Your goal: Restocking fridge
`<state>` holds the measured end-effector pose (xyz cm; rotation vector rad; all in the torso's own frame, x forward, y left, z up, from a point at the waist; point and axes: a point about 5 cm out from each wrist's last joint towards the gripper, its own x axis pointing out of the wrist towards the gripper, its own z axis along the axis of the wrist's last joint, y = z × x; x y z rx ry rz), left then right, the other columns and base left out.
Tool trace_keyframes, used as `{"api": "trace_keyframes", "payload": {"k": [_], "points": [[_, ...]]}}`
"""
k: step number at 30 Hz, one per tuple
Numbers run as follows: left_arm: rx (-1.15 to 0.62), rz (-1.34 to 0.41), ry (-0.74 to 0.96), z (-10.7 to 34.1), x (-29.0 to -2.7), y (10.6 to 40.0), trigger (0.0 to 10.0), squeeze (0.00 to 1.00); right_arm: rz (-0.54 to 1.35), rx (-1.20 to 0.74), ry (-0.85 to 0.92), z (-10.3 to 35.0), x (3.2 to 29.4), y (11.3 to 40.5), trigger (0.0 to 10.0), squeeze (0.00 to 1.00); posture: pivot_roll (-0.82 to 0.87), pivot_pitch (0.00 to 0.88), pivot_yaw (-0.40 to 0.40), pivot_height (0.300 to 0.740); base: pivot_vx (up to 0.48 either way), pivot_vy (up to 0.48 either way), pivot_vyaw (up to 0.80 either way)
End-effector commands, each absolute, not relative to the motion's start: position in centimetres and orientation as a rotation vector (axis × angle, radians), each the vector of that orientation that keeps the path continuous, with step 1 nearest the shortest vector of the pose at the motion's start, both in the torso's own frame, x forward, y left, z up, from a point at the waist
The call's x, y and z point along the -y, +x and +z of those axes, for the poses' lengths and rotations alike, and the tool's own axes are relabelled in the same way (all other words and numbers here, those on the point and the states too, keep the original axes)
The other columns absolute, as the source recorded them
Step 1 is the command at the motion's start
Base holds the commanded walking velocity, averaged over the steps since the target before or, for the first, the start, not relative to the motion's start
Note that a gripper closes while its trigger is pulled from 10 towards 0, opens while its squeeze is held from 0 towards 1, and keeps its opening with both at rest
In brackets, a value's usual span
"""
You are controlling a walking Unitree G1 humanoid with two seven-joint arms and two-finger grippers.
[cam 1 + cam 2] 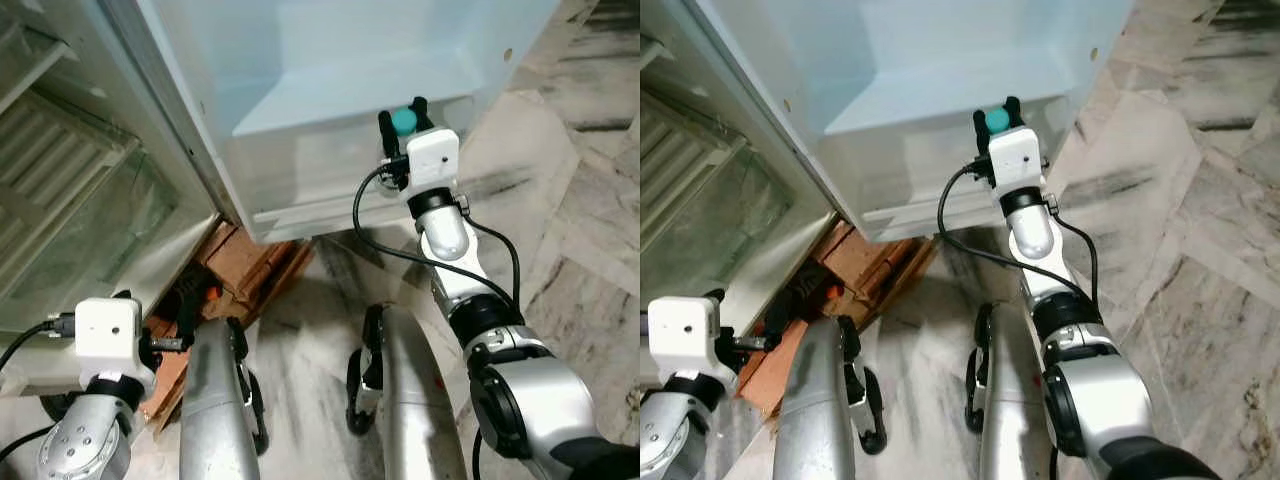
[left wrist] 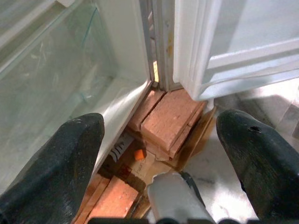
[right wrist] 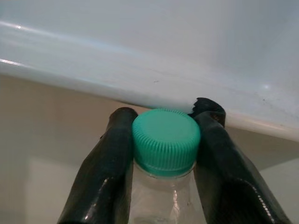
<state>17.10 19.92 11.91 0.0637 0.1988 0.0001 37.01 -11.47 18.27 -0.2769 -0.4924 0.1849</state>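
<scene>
fridge door shelf (image 1: pixel 350 95) | right fingers (image 3: pixel 110 163) clamp green-capped bottle (image 3: pixel 166 140) | left fingers (image 2: pixel 56 163) spread wide, empty

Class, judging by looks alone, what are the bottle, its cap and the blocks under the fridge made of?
Bottle: probably clear plastic, see-through and glossy. Cap: matte green plastic, moulded ridges. Blocks: likely brick, reddish, rough and dull.

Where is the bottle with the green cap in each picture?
Left eye view: the green-capped bottle sits upper middle, between the right end effector's fingers, against the fridge door shelf.
Right eye view: upper middle, slightly left of centre, in the same grip.
Left wrist view: not in it.
Right wrist view: centre, cap clamped between both black fingers.
Shared landmark: the pale fridge door shelf just beyond the cap.
</scene>
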Motion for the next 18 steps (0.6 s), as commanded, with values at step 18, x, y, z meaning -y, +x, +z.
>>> {"api": "trace_keyframes", "payload": {"k": [18], "points": [[-0.236, 0.013, 0.078, 11.6, -20.2, 16.4, 10.0, 0.0, 0.22, 0.673, -0.331, 21.6, 8.9, 36.6, 10.0, 0.0, 0.21, 0.377, 0.024, 0.561, 0.0, 0.0, 0.0]]}}
